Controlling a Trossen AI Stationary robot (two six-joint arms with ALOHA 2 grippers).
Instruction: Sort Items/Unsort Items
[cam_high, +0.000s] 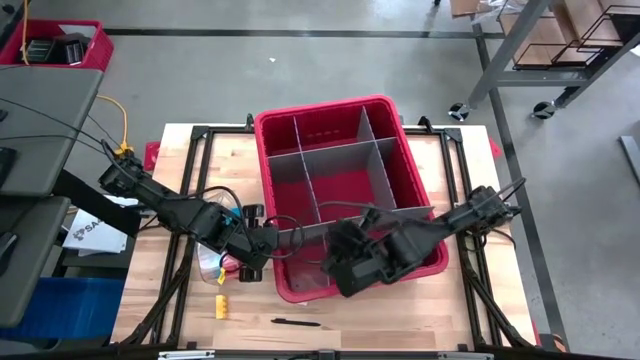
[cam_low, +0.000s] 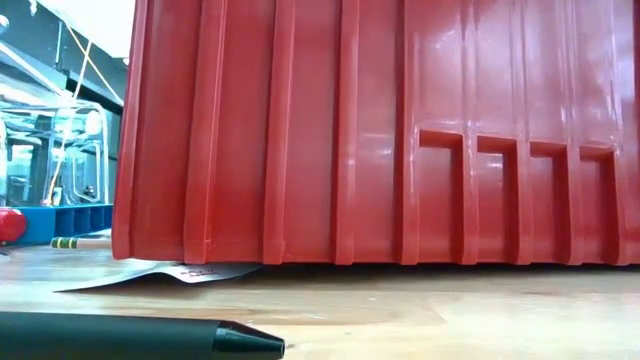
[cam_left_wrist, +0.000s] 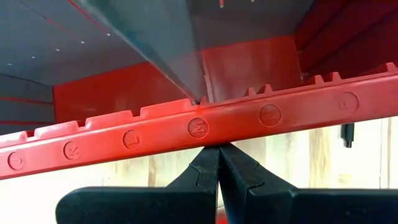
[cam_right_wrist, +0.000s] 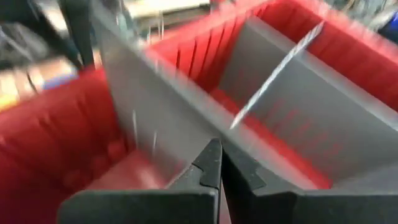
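Both arms' fingers (cam_left_wrist: 217, 155) (cam_right_wrist: 219, 163) pressed together at red bin (cam_high: 395, 130); only high view clearly shows yellow block (cam_high: 221, 303).

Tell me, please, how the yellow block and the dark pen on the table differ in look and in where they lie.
The yellow block is short, chunky and bright; the dark pen is long, thin and black. The block lies nearer the table's left edge, below the left gripper; the pen lies farther right, in front of the red bin, close to the table's front edge. Both rest on the bare wood, outside the bin, untouched by either gripper.
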